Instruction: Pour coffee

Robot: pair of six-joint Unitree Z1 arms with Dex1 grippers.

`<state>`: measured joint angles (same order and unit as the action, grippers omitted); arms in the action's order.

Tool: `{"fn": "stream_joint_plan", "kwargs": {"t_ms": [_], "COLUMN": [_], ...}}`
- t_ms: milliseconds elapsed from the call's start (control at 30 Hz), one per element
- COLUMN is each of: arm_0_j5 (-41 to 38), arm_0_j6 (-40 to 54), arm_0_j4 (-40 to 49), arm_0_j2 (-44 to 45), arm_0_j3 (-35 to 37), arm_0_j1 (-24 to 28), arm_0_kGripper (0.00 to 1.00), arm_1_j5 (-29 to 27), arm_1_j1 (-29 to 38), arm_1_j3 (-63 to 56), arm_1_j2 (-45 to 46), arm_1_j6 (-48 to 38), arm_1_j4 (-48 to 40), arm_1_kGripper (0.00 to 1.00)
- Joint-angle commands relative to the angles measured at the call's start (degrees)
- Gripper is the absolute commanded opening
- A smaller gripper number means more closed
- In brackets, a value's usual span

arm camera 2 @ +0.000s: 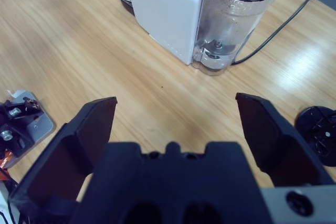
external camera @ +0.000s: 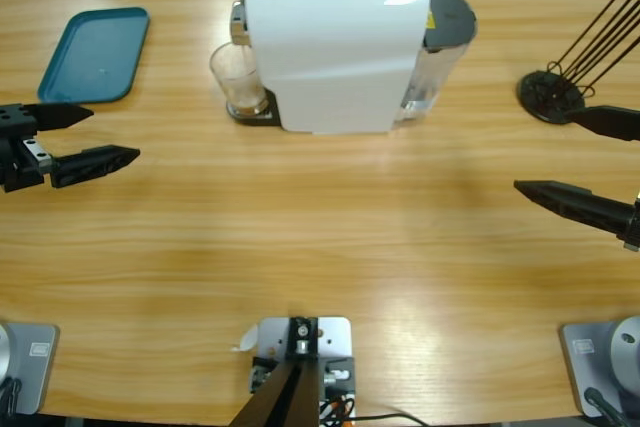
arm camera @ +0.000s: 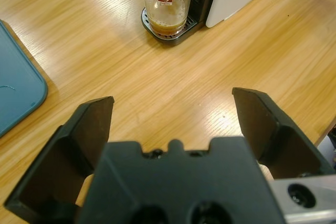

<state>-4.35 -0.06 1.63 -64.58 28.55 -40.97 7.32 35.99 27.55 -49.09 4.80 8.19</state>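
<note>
Long wooden table [external camera: 320,247]. White capsule coffee machine [external camera: 335,47] stands at the far middle, clear water tank [arm camera 2: 231,24] with a dark lid at its right end, power cord trailing off behind.

Teal tray [external camera: 95,52] lies far left, bare — likely the set-down spot for the drink, though that's my guess.

Black wire rack [external camera: 553,95] far right, its rods cut off by the frame edge; purpose unclear.

Left gripper [external camera: 70,142] hangs at the left edge, jaws spread wide, nothing between them, aimed toward the machine. Right gripper [external camera: 590,162] at the right edge, jaws likewise apart and empty. Both well apart from the machine, seemingly waiting.

Glass tumbler [arm camera: 167,3] sits upright on the drip tray [arm camera: 170,31] under the spout, placed to catch the brew. Spout itself hidden from above by the machine's head.

The coffee [arm camera: 167,24]: shallow brown layer in the tumbler's bottom, a thin stream entering from above.
</note>
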Motion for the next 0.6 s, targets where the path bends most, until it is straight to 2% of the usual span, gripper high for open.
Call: {"fn": "stream_joint_plan", "kwargs": {"t_ms": [33, 200, 467, 600], "arm_0_j5": [-0.7, -0.7, -0.7, -0.6], "arm_0_j6": [1.5, 2.7, 4.3, 6.2], "arm_0_j4": [-2.5, -8.7, -26.2, -31.2], "arm_0_j2": [-3.4, -9.3, -24.9, -28.3], "arm_0_j3": [-1.6, -1.6, -1.0, 0.0], "arm_0_j1": [-0.4, -0.4, -0.4, -0.4], "arm_0_kGripper": [0.996, 0.996, 0.996, 0.998], "arm_1_j5": [0.2, -0.4, -0.4, -0.3], "arm_1_j1": [0.0, 0.0, 0.0, 0.1], "arm_1_j3": [-2.0, -0.9, -0.6, -0.6], "arm_1_j2": [1.3, 2.2, 1.4, 1.4], "arm_1_j6": [-0.8, -0.7, -0.6, -0.5], "arm_1_j4": [-0.3, 1.5, 1.6, 1.6], "arm_1_kGripper": [1.000, 1.000, 1.000, 1.000]}}
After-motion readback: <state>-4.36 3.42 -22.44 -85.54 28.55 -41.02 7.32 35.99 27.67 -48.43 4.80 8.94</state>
